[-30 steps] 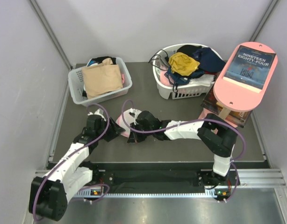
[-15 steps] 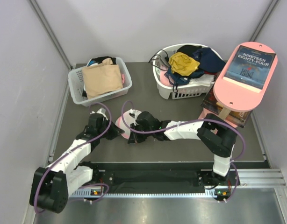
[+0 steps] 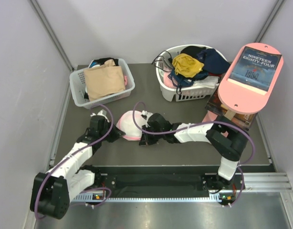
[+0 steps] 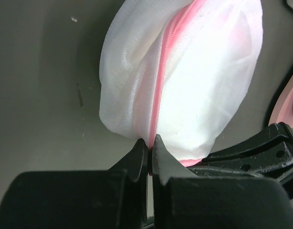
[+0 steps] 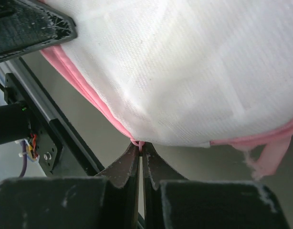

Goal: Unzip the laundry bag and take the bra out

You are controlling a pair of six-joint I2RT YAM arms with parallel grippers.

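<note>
- Your left claw (image 4: 150, 143) was clenched on the pink zip seam at the near edge of the laundry bag (image 4: 184, 86). Your right claw (image 5: 141, 145) was pinched on a small pink bit at the rim, probably the zip pull.
- The bag sat on the table (image 3: 184, 143) between the two claws, its zip shut where visible.
- You would have done well to anchor with the left claw and draw the right along the zip's curve, not outward.
- The bra could not be made out, presumably inside the mesh.
- The left basket (image 3: 79, 93) held a beige garment (image 3: 104, 81). The round basket (image 3: 184, 94) held a mustard cloth (image 3: 187, 64) and dark clothes (image 3: 211, 59).
</note>
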